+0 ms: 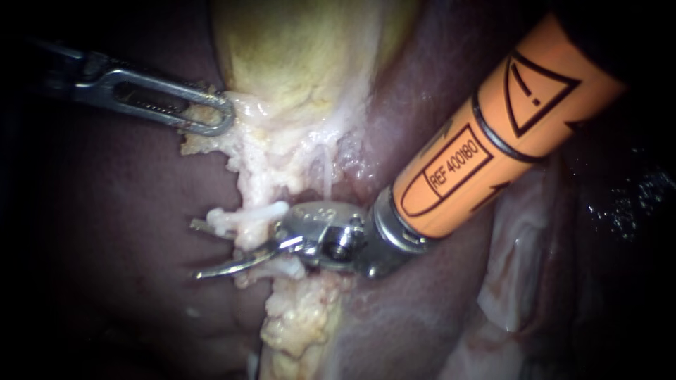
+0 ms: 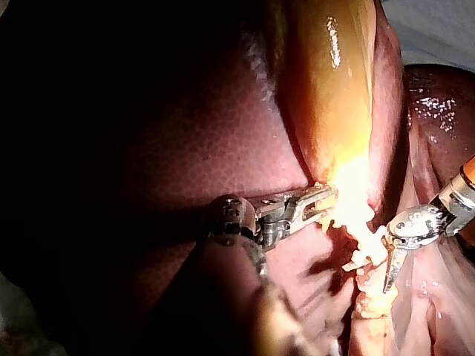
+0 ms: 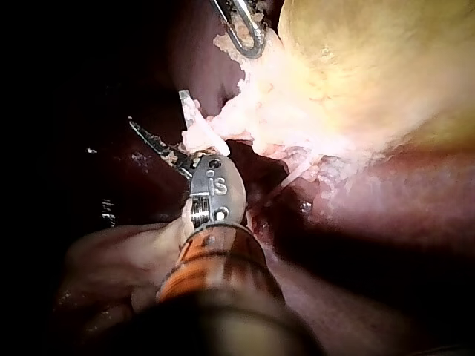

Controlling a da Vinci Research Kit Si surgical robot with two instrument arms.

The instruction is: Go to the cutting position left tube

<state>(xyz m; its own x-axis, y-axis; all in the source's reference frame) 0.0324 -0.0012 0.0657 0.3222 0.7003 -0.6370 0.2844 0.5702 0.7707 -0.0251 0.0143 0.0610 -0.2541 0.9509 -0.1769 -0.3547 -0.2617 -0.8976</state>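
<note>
A short pale clip [image 1: 248, 215] crosses the tube, a strip of whitish tissue below the yellow gallbladder [image 1: 303, 49]. My right instrument [image 1: 197, 250], on an orange shaft from the upper right, has two thin blades open, one behind the tube and one in front of it. The right wrist view shows the same blades [image 3: 159, 111] spread apart with the clip [image 3: 204, 137] at their base. My left instrument [image 1: 211, 116] comes in from the upper left. Its slotted jaws are shut on the pale tissue at the gallbladder's lower end, also seen in the left wrist view [image 2: 315, 200].
Dark red liver [image 1: 105, 211] lies left of and under the tissue strip. Ragged fatty tissue [image 1: 299, 317] hangs below the clip. Pale folded membrane [image 1: 514, 260] sits at the right, beside the orange shaft.
</note>
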